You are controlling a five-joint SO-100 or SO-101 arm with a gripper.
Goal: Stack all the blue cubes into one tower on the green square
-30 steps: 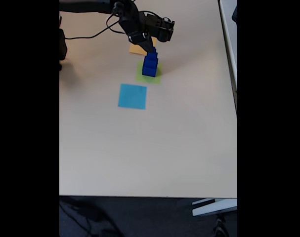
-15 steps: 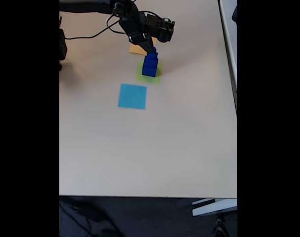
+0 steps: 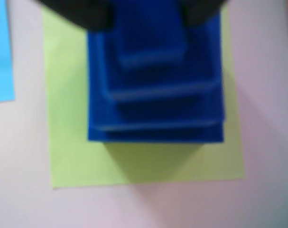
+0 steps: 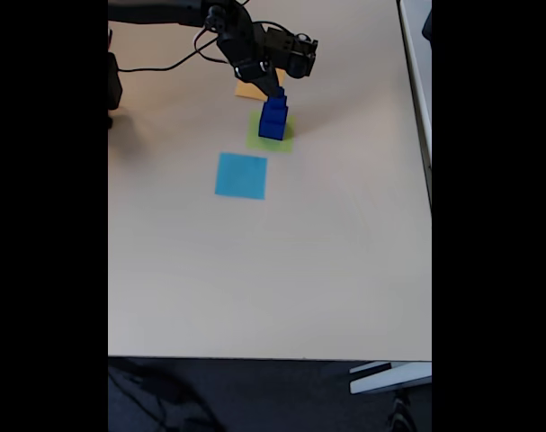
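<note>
Nothing much moved over the last second: arm and tower sit where they were, gripper (image 4: 274, 88) still at the tower top.

Blue cubes (image 4: 273, 117) are stacked, largest at the bottom, on the green square (image 4: 257, 139), toward the far edge of the table (image 4: 326, 261) in the fixed view. Wrist view shows stepped tiers narrowing upward, top cube (image 3: 148, 35) sitting between two dark fingers (image 3: 82, 12). Tower is offset toward one edge of the green square, but fully on it.

The gripper is still clamping the top cube; the wrist view is blurred and cuts the tips off.

Judgement: final placement/release. Do it well by opening slowly and just enough, then lifting straight up before any sideways travel. Any drag topples the small upper cubes.

Arm reaches in from the far left corner, wrist pitched down over the tower, cable looping behind. Light-blue square (image 4: 241, 175) and orange square (image 4: 251, 90) are uninvolved.
</note>
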